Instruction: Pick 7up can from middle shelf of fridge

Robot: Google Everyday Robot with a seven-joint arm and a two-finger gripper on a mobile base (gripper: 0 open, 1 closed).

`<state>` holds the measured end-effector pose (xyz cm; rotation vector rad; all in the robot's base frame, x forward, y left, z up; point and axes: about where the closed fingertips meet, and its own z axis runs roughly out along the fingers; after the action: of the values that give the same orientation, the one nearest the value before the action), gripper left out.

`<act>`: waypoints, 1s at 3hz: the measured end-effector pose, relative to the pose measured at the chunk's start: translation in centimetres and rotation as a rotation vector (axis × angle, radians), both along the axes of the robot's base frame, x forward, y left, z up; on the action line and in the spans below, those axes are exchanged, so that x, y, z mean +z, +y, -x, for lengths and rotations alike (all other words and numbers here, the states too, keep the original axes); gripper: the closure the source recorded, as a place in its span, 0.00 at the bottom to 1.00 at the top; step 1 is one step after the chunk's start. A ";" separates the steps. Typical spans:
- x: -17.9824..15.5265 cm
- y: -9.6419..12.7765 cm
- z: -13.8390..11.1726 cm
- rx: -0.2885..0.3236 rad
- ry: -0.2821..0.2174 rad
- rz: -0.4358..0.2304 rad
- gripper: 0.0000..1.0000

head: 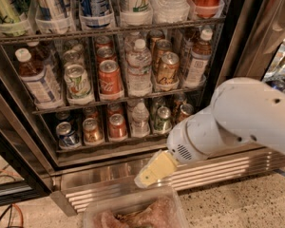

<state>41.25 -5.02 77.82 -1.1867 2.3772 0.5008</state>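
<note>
The gripper point(147, 175) hangs low, in front of the ribbed base grille point(228, 167) of the fridge point(237, 27), well below the middle shelf point(118, 100). Whether it is apart or together cannot be told.

The 7up can point(77, 82) stands upright at the front of the middle shelf, toward its left end, touching or almost touching the front rail. A brown drink bottle point(35, 77) is just beside it on the left and a red cola can point(109, 77) just beside it on the right.

The step in hand looks like the approach. To do it well, the gripper likely needs to rise, swing left and go in level above the rail. It should close on the can's sides without nudging the bottle or the red can, since the gaps look tight.

Further along the same shelf stand a water bottle point(139, 65), a gold-brown can point(167, 68) and another bottle point(195, 61). The rack above holds tall cans and bottles in clear trays point(99, 20). A clear plastic tub point(92, 212) at the bottom edge holds something pinkish-brown that cannot be made out.
</note>
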 end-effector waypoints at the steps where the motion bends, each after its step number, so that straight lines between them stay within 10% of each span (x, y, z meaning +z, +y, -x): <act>1: -1.9 3.3 -1.8 -0.058 -0.044 -0.040 0.00; 3: -2.7 7.5 -6.4 -0.162 -0.102 -0.131 0.00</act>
<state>47.62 2.51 75.12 -0.9307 2.2920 0.5203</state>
